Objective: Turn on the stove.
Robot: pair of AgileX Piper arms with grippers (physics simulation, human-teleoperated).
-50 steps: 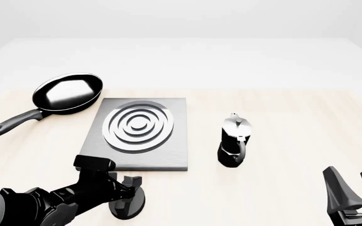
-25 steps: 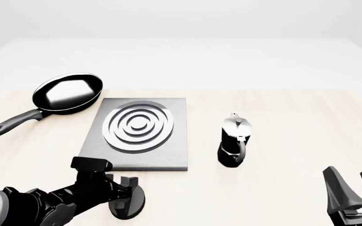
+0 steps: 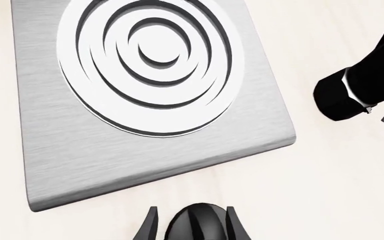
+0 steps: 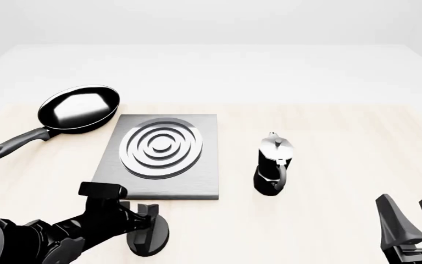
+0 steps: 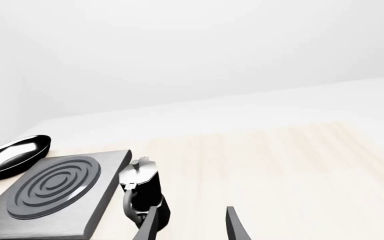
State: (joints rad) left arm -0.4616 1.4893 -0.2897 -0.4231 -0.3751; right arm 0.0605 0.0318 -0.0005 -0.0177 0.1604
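The stove is a flat dark-grey metal plate point(image 4: 196, 181) with a round burner point(image 4: 163, 146) of silver rings, left of the table's middle. Its small black knob point(image 4: 151, 242) sits on the table just in front of the plate's near edge. My left gripper point(image 4: 146, 219) reaches down over the knob. In the left wrist view the two fingers of the left gripper point(image 3: 190, 224) hug both sides of the knob point(image 3: 195, 227), with the plate point(image 3: 78, 160) beyond. My right gripper point(image 4: 412, 220) is open and empty at the front right, far from the stove point(image 5: 52, 195).
A black-and-silver moka pot point(image 4: 275, 165) stands upright right of the plate; it also shows in both wrist views point(image 3: 359, 85) point(image 5: 142, 192). A black frying pan point(image 4: 77, 108) lies at the plate's far left corner, its handle pointing to the left edge.
My left wrist has shifted slightly to the left while staying on the knob. The right arm, pan and moka pot have not moved.
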